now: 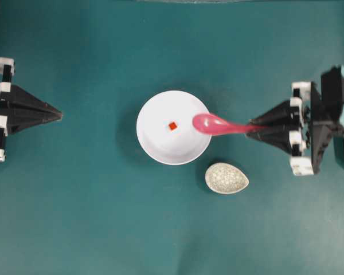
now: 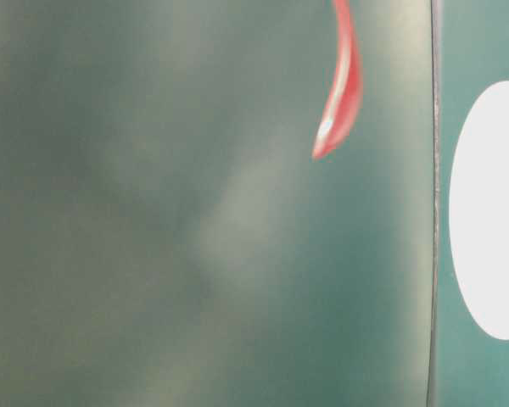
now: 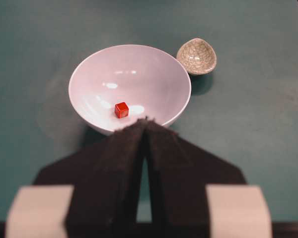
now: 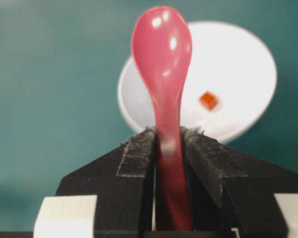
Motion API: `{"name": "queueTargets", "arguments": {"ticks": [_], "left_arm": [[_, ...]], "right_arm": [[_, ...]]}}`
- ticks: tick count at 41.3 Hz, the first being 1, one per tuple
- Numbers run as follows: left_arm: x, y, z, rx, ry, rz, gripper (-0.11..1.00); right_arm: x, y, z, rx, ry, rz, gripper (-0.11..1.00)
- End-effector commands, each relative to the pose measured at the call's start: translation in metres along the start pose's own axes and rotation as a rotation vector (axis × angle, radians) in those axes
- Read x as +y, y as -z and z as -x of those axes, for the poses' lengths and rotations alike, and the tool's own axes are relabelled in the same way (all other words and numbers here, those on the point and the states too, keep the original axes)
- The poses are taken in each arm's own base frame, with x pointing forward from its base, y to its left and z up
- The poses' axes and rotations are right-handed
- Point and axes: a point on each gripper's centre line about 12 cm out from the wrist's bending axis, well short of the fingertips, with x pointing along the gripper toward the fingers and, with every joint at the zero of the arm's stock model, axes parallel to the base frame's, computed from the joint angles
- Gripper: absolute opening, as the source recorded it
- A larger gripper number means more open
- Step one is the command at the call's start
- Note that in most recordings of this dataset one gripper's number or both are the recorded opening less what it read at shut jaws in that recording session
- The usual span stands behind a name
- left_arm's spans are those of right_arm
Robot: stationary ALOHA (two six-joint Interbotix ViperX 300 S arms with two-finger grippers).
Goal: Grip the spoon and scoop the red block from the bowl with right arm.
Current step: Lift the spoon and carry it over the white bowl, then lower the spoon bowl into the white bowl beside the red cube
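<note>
My right gripper [image 1: 253,127] is shut on the handle of the pink spoon [image 1: 218,124], gripper [image 4: 167,133], spoon [image 4: 162,54]. The scoop hangs over the right rim of the white bowl [image 1: 155,143]. A tiny red block [image 1: 172,126] lies near the bowl's middle, left of the scoop and apart from it; the left wrist view shows the block [image 3: 121,109] on the bowl [image 3: 154,79] floor. My left gripper [image 1: 59,115] rests shut and empty far left of the bowl, its tips [image 3: 146,120] pointing at the rim. A blurred spoon [image 2: 341,93] hangs in the table-level view.
A small speckled egg-shaped dish [image 1: 226,178] sits just below and right of the bowl, also seen from the left wrist as the dish [image 3: 196,55]. Teal tabletop [image 1: 103,217] surrounds everything. The bowl [image 2: 492,212] shows as a white blur at the right of the table-level view.
</note>
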Motion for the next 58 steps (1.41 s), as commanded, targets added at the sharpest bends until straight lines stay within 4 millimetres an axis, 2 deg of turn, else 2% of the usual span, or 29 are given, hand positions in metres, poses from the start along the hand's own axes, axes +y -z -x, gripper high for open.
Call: {"name": "queueTargets", "arguments": {"ticks": [1,13,22,28,38,50,58], "left_arm": [[0.0,-0.012,0.001,-0.029,0.002,-0.003,0.0],[0.0,-0.013,0.004,-0.031,0.001,-0.008,0.0],[0.0,-0.016,0.009,-0.044,0.001,-0.011,0.0],[0.0,-0.019,0.012,-0.055,0.001,-0.014,0.0],[0.0,-0.023,0.016,-0.078,0.001,-0.014,0.0],[0.0,-0.024,0.017,-0.083,0.001,-0.013,0.0],[0.0,-0.024,0.017,-0.083,0.001,-0.013,0.0]], "right_arm": [[-0.002,-0.023,-0.002,-0.002,-0.012,-0.033,0.24],[-0.013,-0.057,-0.012,0.094,-0.048,-0.107,0.24],[-0.021,-0.072,-0.026,0.18,-0.064,-0.18,0.24],[-0.02,-0.071,-0.038,0.246,-0.074,-0.15,0.24],[-0.022,-0.073,-0.058,0.311,-0.058,-0.275,0.24],[-0.017,-0.071,-0.071,0.456,-0.057,-0.333,0.24],[-0.017,-0.076,-0.079,0.547,-0.016,-0.295,0.24]]}}
